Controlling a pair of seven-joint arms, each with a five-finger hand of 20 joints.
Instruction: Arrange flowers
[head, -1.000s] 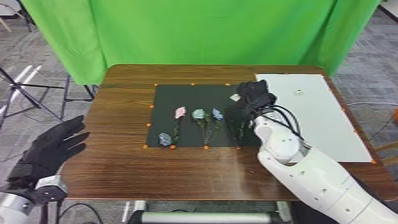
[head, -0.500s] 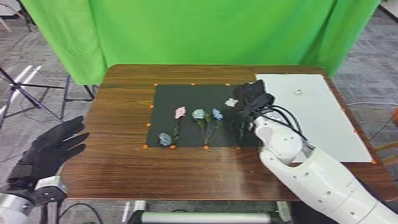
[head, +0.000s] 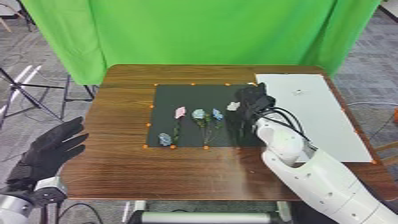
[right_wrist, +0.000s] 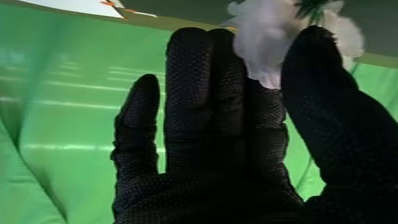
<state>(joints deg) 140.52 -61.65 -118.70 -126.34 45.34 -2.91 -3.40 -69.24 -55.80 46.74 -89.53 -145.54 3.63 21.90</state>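
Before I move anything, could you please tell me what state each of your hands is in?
Left hand: open, holding nothing.
Right hand: closed on the white flower, pinched between thumb and fingers.

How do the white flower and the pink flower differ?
The white flower is pinched in the right robot hand; the pink flower lies untouched on the dark mat. The white flower's bloom looks broad and loose, the pink flower's narrow. Both have some green foliage.

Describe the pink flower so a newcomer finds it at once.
On the table, a dark mat lies left of the white sheet. On the mat's left half, the flower lies just left of a pale blue one. It alone is pink.
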